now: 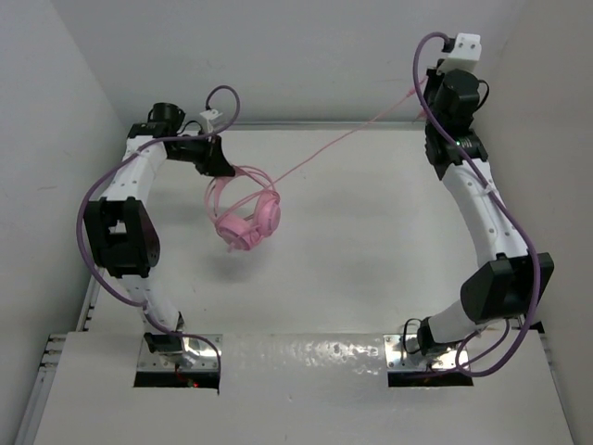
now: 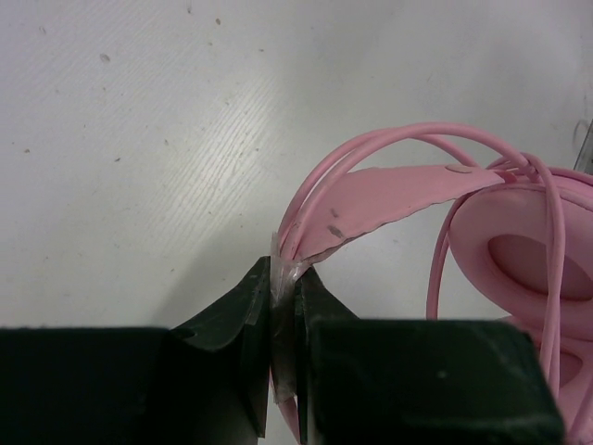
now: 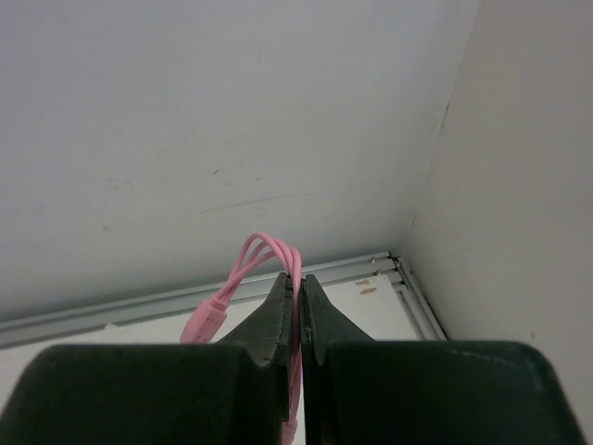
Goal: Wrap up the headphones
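The pink headphones (image 1: 248,221) hang by their thin headband (image 2: 389,193) from my left gripper (image 1: 220,163), at the left back of the table. In the left wrist view the jaws (image 2: 285,274) are shut on the middle of the headband, with a padded earcup (image 2: 530,252) to the right and cable loops over it. The thin pink cable (image 1: 343,141) runs taut from the headphones up to my right gripper (image 1: 428,91) at the back right. That gripper (image 3: 298,280) is shut on the cable, with a small bundle of cable loops (image 3: 264,252) and a plug (image 3: 204,324) beside its tips.
White walls close in the table (image 1: 371,241) at the back and both sides. The right gripper is high, near the back right corner (image 3: 394,260). Purple arm cables (image 1: 93,241) hang along both arms.
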You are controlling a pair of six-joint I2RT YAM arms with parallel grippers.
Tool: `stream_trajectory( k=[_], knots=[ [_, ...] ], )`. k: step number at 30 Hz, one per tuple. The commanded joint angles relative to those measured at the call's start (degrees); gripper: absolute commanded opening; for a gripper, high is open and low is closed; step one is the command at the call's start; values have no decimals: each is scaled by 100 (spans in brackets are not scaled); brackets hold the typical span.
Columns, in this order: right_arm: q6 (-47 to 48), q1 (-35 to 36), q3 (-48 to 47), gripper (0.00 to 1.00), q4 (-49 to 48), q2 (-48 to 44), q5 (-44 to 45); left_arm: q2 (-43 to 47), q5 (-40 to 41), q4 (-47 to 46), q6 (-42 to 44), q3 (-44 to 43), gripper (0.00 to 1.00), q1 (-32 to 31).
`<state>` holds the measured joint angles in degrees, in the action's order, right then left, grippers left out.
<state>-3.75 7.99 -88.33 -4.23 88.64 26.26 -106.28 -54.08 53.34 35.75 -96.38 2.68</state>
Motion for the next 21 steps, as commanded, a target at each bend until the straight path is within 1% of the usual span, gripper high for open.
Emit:
stream_trajectory(
  k=[1,2,3,5,6,9,10,11,12,13,14,15,16,17,18,19,20,21],
  knots=[
    [32,-25,350,0,-149,-163,-619,204,-813,317,-68,-399,0,31],
    [32,-25,448,0,-122,-154,-779,204,-945,482,-24,-434,0,31],
    [-11,-25,536,0,-105,-128,-954,195,-1251,580,20,-487,0,40],
    [-47,-25,817,0,-52,-49,-1358,204,-1525,756,-6,-688,0,40],
    [-64,-25,940,0,-52,-40,-1909,204,-1709,757,-76,-776,0,40],
    [-335,62,1563,0,-227,-83,-2484,230,-2113,433,-742,-1110,0,110],
    [-415,97,1948,0,-410,-119,-2520,230,-2193,214,-1075,-1172,0,136],
    [-494,159,2169,0,-516,-162,-2538,265,-2229,-397,-1879,-1225,0,145],
    [-521,316,2380,0,-648,-250,-2564,292,-2177,-804,-2331,-1295,0,180],
    [-504,422,2791,0,-858,-294,-2582,309,-2055,-1208,-3301,-1331,0,198],
    [-478,553,2978,0,-947,-330,-2565,362,-1879,-1986,-3833,-1348,0,207],
    [-478,842,3258,0,-1070,-356,-2478,371,-1538,-2377,-4239,-1375,0,242],
    [-478,1001,3366,0,-1106,-356,-2459,389,-1387,-2738,-5087,-1375,0,268],
    [-495,1325,3471,0,-1150,-348,-2442,380,-1290,-3524,-5565,-1349,0,347],
    [-521,1511,3698,0,-1316,-347,-2389,362,-1097,-3967,-6022,-1218,0,391],
    [-556,1687,3831,0,-1457,-339,-2328,362,-991,-4772,-6967,-1130,0,444],
    [-635,2054,3954,0,-1571,-330,-2284,371,-912,-5111,-7402,-1033,0,557],
    [-679,2249,4164,0,-1807,-313,-2240,362,-702,-5410,-7903,-919,0,593]
  ],
)
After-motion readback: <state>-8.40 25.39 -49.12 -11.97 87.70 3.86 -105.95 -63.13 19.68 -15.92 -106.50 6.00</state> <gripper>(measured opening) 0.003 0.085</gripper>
